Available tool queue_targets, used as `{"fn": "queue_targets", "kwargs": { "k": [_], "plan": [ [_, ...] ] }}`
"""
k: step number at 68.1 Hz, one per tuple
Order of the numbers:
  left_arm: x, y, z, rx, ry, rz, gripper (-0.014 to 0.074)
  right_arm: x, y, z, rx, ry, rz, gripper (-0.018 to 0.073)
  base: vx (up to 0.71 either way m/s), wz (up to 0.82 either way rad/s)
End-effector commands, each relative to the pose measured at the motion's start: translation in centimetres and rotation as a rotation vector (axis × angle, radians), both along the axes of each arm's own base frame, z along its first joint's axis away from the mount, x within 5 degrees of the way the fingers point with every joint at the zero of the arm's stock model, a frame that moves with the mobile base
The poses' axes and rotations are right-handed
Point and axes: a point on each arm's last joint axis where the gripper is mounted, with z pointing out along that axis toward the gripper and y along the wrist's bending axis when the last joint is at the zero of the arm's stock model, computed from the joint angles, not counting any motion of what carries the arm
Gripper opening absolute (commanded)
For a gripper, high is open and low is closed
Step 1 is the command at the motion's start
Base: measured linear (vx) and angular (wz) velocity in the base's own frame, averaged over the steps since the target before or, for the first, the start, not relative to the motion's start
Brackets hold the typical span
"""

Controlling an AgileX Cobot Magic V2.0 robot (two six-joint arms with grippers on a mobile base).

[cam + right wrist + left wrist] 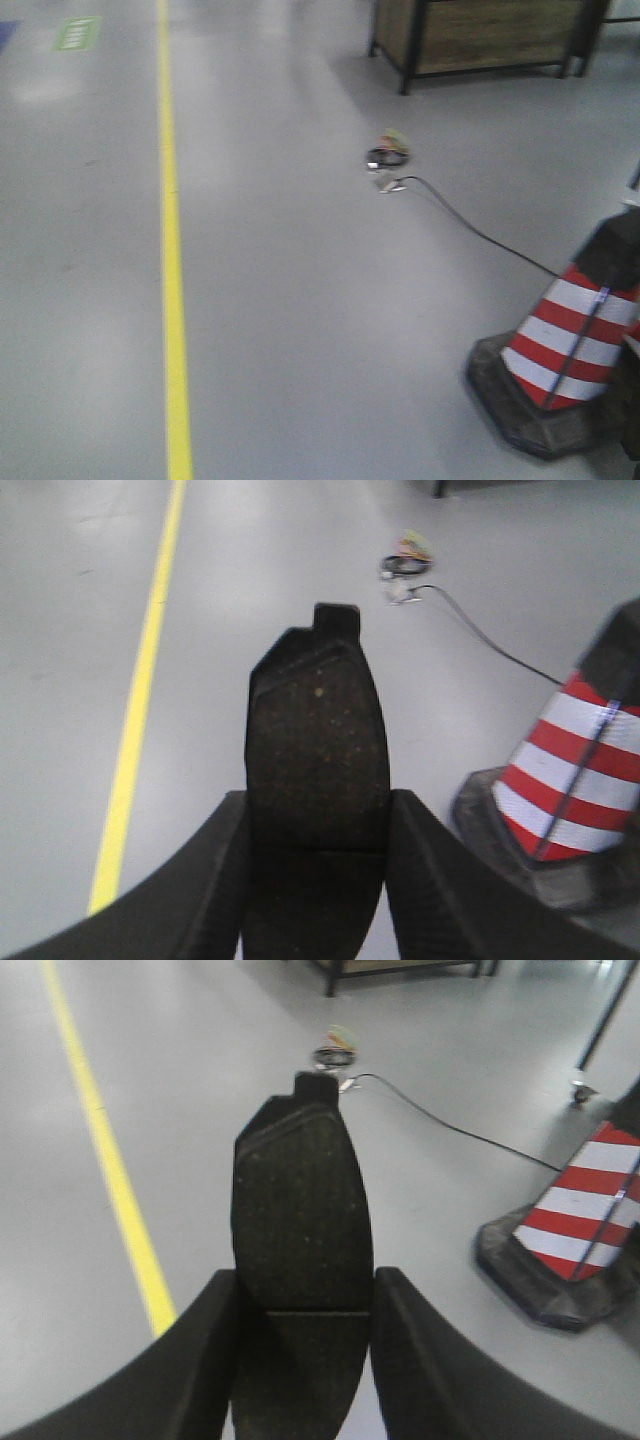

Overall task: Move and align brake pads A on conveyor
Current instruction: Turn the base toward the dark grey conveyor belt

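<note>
In the left wrist view my left gripper (303, 1305) is shut on a dark brake pad (300, 1200), gripped across its centre groove, the pad pointing away above the grey floor. In the right wrist view my right gripper (318, 825) is shut on a second dark brake pad (318, 730), held the same way. No conveyor shows in any view. The front view shows neither gripper and no pad.
A grey floor with a yellow line (172, 250) runs ahead. A red-and-white traffic cone (575, 330) stands at the right, also in the wrist views (580, 1220) (570, 770). A black cable (470, 225) leads to a small coil (388, 155). A wooden crate on a metal frame (480, 35) stands at the back.
</note>
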Motion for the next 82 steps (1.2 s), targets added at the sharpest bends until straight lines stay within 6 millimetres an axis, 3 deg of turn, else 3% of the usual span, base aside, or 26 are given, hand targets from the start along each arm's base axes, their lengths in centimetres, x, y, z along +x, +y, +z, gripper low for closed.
{"fn": "queue_targets", "kwargs": {
  "k": [1, 82],
  "plan": [
    [0.28, -0.23, 1.65, -0.027, -0.103, -0.017, -0.0006, 0.39, 0.05, 1.83, 0.005, -0.123, 0.004, -0.0010, 0.24, -0.73],
    [0.28, -0.21, 1.63, -0.025, -0.101, -0.016, -0.0006, 0.39, 0.05, 1.83, 0.005, -0.123, 0.004, -0.0010, 0.22, -0.84]
  ]
}}
